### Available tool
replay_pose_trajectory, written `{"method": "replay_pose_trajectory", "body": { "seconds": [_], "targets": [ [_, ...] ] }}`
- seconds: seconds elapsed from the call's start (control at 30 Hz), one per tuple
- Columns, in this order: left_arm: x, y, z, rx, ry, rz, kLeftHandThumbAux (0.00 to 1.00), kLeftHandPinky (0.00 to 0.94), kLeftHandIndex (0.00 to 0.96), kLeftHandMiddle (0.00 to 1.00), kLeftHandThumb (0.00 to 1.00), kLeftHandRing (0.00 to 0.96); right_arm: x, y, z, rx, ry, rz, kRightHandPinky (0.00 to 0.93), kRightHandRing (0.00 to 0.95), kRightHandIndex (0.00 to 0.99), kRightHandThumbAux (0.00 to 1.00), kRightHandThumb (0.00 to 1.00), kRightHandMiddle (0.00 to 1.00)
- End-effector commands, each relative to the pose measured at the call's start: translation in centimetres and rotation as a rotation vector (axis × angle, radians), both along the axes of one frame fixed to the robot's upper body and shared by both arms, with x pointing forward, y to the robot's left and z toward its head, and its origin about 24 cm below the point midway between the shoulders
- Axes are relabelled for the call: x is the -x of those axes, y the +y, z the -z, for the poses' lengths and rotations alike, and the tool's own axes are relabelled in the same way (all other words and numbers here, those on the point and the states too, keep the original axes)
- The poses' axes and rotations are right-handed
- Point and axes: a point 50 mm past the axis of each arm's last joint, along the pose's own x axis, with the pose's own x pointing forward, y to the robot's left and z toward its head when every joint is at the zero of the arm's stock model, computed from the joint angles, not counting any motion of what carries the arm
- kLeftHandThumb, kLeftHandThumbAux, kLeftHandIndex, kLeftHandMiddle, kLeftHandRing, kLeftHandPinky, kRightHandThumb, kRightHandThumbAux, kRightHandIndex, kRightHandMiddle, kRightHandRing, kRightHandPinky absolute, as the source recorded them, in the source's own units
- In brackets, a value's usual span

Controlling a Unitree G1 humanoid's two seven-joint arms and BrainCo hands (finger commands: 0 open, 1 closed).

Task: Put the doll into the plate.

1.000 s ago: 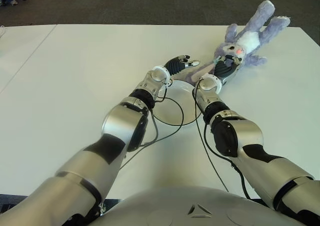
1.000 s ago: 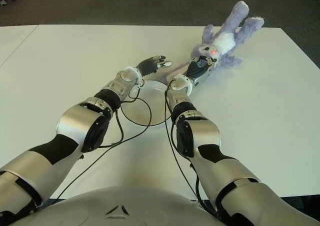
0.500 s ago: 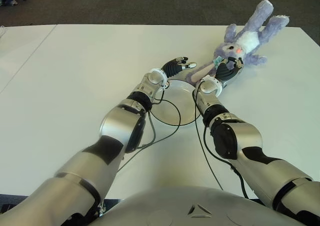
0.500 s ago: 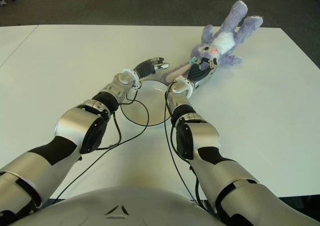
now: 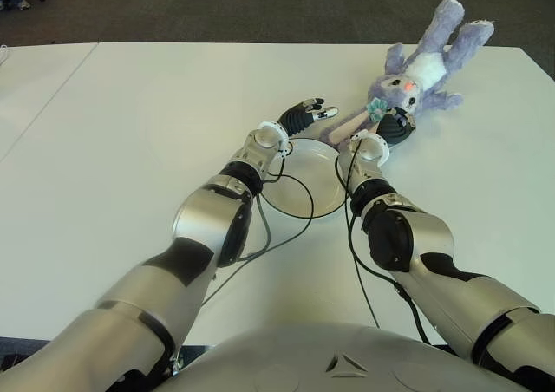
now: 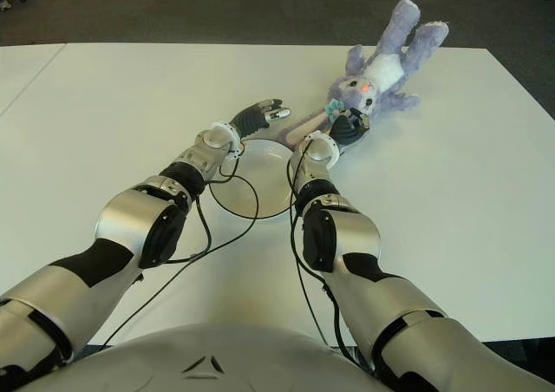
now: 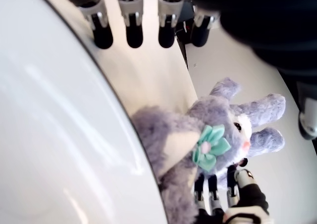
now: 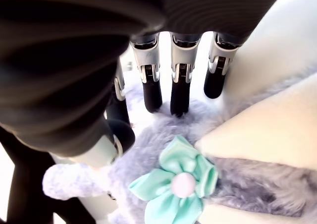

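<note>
Doll: lies lengthwise on the table straight beyond my right hand, ears toward the plate, my fingers extended over its head, gripping nothing; left hand open, farther off.

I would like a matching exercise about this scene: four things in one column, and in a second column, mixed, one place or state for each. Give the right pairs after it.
Column one:
1. doll
2. plate
3. left hand
4. right hand

Column two:
A. white and holding nothing, between the two forearms
B. fingers spread, holding nothing, just past the plate's far rim
C. lying on the table beyond the plate, toward the robot's right
D. fingers at the fur by the doll's head, near the teal flower

Right pairs: 1-C, 2-A, 3-B, 4-D
</note>
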Motion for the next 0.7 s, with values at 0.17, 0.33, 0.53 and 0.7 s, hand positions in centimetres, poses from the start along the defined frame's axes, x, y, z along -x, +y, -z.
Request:
{"method": "replay_pose_trajectory", "body": {
  "seconds": [0.17,0.33,0.53,0.7],
  "targets": [
    [0.7,0.3,1.5,0.024,0.068,-0.030,0.400,0.004,0.000,0.000,0.000,0.000,-0.4,0.7,0.7,-0.133,0.048,-0.091,0.087,0.152,0.402,0.718,0.677,0.178],
    [0.7,0.2,1.4,0.051,0.077,-0.037,0.399,0.000,0.000,0.000,0.000,0.000,-0.5,0.7,0.8,-0.164,0.048,-0.113,0.021,0.109,0.401,0.719,0.675,0.147],
    [0.6,-0.3,1.1,0.104,0.096,-0.058,0.407,0.000,0.000,0.000,0.000,0.000,-0.5,0.9,1.3,-0.205,0.054,-0.153,0.000,0.005,0.400,0.721,0.672,0.057],
    [0.7,-0.8,1.0,0.144,0.124,-0.074,0.411,0.000,0.000,0.000,0.000,0.000,-0.5,0.8,1.5,-0.228,0.052,-0.161,0.000,0.000,0.138,0.493,0.310,0.003]
  ]
}}
